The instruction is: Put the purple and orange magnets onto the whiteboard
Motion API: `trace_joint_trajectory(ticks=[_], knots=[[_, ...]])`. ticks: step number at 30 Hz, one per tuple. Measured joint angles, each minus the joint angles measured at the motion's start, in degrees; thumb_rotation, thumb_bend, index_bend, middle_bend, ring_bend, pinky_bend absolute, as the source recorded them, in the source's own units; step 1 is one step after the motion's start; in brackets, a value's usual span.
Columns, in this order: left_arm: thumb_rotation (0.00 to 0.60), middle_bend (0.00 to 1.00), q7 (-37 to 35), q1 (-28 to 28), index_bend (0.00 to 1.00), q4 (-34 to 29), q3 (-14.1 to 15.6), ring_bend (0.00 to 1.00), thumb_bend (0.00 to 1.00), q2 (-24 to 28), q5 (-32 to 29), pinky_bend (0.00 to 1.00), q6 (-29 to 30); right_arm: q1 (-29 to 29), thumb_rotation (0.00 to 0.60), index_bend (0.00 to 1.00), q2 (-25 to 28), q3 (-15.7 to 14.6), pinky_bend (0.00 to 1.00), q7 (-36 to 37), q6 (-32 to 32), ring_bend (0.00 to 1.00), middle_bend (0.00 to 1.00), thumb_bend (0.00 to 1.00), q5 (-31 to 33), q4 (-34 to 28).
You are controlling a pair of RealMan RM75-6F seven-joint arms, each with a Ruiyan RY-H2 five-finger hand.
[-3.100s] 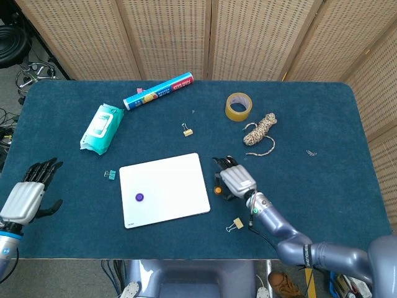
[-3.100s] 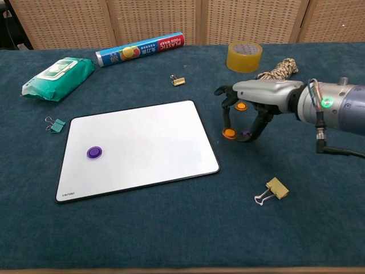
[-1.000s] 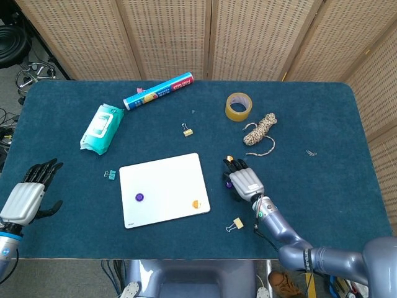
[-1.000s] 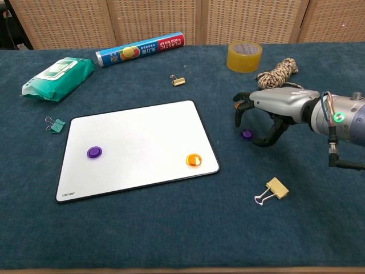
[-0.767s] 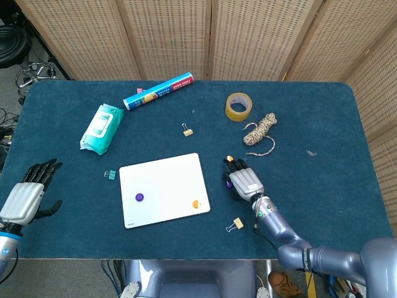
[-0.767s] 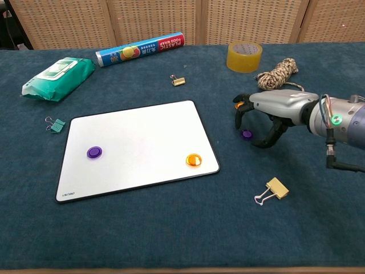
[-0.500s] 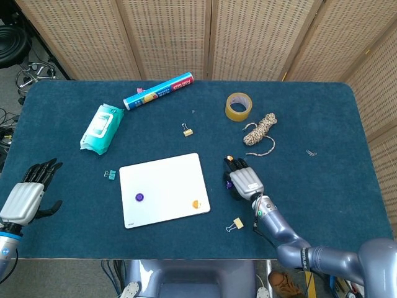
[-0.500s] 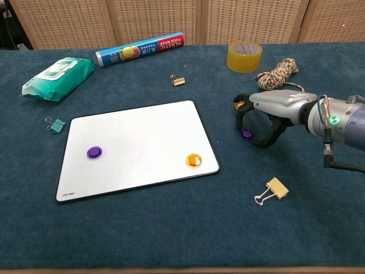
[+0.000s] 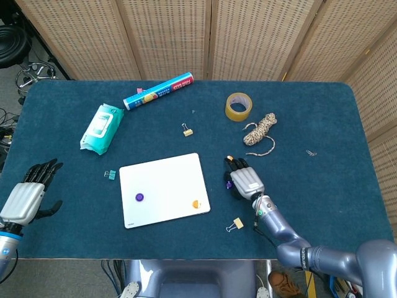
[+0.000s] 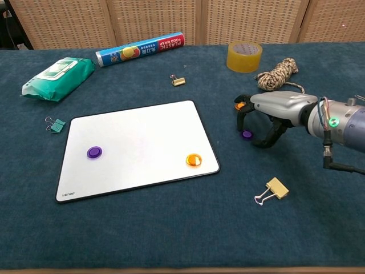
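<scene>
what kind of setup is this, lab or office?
Probably a lab data-collection station: a blue felt-covered table fenced by wicker screens, cables on the floor, and assorted props such as a whiteboard and tape roll.

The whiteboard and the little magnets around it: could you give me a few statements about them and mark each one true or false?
1. Two magnets lie on the whiteboard, a purple magnet and an orange magnet. True.
2. The right hand is carrying the roll of tape. False: the tape roll sits on the table far from that hand.
3. A loose purple magnet lies off the board, on the table under the fingers of the right hand. True.
4. The left hand rests on the whiteboard. False: it is at the table's left edge, well away from the board, holding nothing.
5. A green binder clip sits on the whiteboard. False: the green clip lies on the table just left of the board.
</scene>
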Motion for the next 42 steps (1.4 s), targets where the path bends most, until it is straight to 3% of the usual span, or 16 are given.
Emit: trace_joint_trajectory(ticks=[14,31,42], knots=[[0.6,0.0,0.4,-0.1,0.02,0.0,0.1,0.0,0.31,-0.2,-0.2,0.0,-0.3,-1.4,0.6,0.53,-1.0,0.4,0.0,3.1,0.7,0.0,0.0,0.39,-2.6,2.4],[0.6,0.0,0.3,-0.1,0.02,-0.2,0.2,0.0,0.31,0.1,-0.1,0.0,-0.4,-2.1,0.6,0.57,-1.1,1.5,0.0,3.5,1.3,0.0,0.0,0.39,-3.4,1.9],[0.6,0.0,-0.1,-0.1,0.02,-0.5,0.2,0.0,0.31,0.4,0.1,0.0,-0.4,0.4,0.6,0.57,-1.1,4.3,0.0,1.7,1.2,0.0,0.0,0.39,-3.7,-2.8]])
